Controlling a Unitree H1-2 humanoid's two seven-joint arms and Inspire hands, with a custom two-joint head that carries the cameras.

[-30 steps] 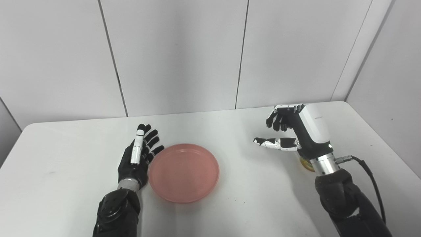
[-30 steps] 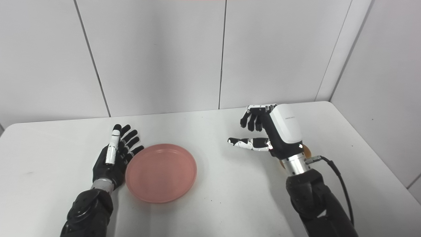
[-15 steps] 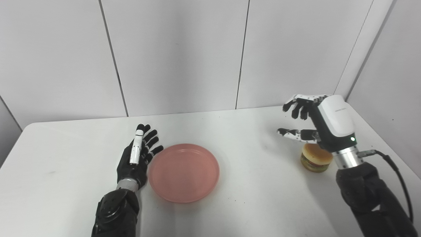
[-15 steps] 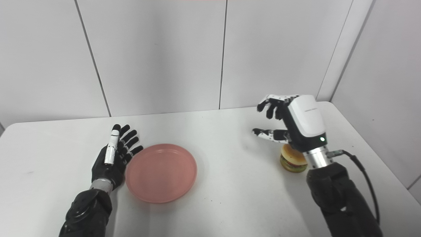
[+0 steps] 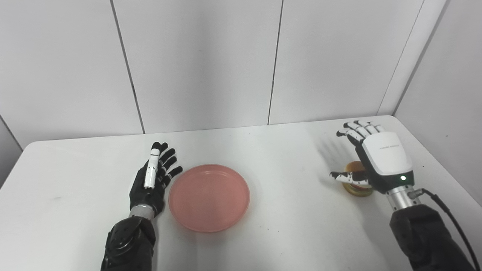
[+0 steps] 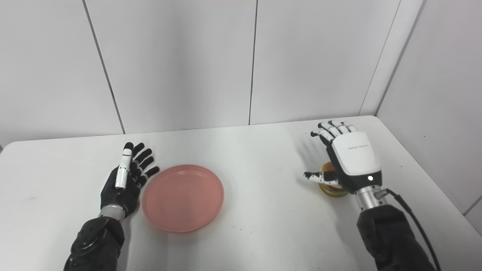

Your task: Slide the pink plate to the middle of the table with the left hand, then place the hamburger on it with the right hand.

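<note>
1. Left hand [image 5: 150, 180]: fingers spread, empty, on edge on table [image 5: 293, 229], just left of pink plate [image 5: 209, 197].
2. Right hand [image 5: 371, 158]: fingers apart, over hamburger [image 5: 356, 184], thumb beside it; grasp cannot tell.

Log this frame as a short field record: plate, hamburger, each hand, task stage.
plate: pink plate, empty, near table centre
hamburger: hamburger on table at right, mostly hidden by the hand
left hand: left hand open, on edge beside plate's left rim
right hand: right hand open, over hamburger, thumb in front; not grasped yet
stage: plate placed; pickup pending
</note>
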